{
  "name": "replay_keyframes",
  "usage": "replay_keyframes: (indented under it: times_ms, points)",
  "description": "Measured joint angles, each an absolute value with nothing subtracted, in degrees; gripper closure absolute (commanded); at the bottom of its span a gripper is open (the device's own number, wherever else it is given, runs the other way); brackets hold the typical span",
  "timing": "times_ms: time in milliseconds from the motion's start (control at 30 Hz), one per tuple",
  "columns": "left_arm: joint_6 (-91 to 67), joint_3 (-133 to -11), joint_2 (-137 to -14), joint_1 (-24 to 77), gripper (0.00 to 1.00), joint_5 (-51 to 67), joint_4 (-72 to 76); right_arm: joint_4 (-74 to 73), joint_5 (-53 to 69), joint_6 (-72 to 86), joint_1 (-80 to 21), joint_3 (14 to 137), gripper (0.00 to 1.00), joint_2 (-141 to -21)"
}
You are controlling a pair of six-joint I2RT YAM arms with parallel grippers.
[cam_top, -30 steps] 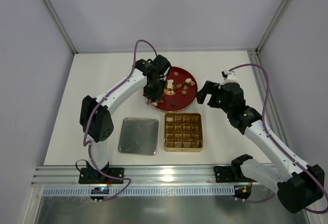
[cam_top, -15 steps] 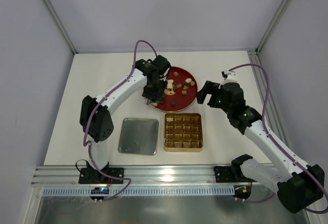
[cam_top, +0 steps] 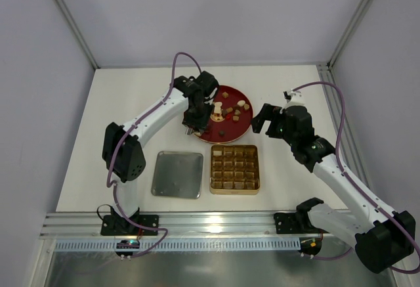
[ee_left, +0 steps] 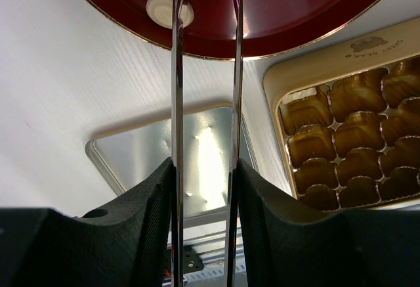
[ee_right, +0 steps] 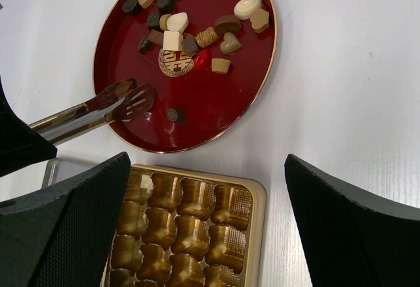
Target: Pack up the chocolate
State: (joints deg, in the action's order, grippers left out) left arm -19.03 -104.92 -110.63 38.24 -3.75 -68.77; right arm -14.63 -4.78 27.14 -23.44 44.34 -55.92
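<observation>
**Left tongs poised over plate, no pick yet**
No visible shift over the last second. Left gripper is narrow, clamped on tongs, whose tips are empty above the plate. Chocolate sits on the plate. Tin looks unfilled, and all its rows are in view. Right gripper is wide and idle.

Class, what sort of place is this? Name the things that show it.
Probably a robot lab test cell: left arm and right arm mounted on a rail at a white table, bare walls around, a staged red plate of chocolates and a gold tin.
</observation>
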Motion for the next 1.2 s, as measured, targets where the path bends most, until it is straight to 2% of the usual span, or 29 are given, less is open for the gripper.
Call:
replay_keyframes:
  times_ms: [133, 367, 1200]
  points:
    - [-19.0, -104.9, -110.6, 38.3, 0.61, -3.7, -68.9, -14.6, -4.8, 27.1, -23.4, 44.3, 0.00, -55.9]
    - [-18.8, -104.9, -110.9, 38.3, 0.73, -3.7, -68.9, -14.6, -4.8, 27.1, -23.4, 44.3, 0.00, -55.9]
    - [-19.0, -109.4, -110.9, 38.6, 0.73, -4.2, -71.0, -14.6, -4.8, 27.1, -23.4, 44.3, 0.00, -55.9]
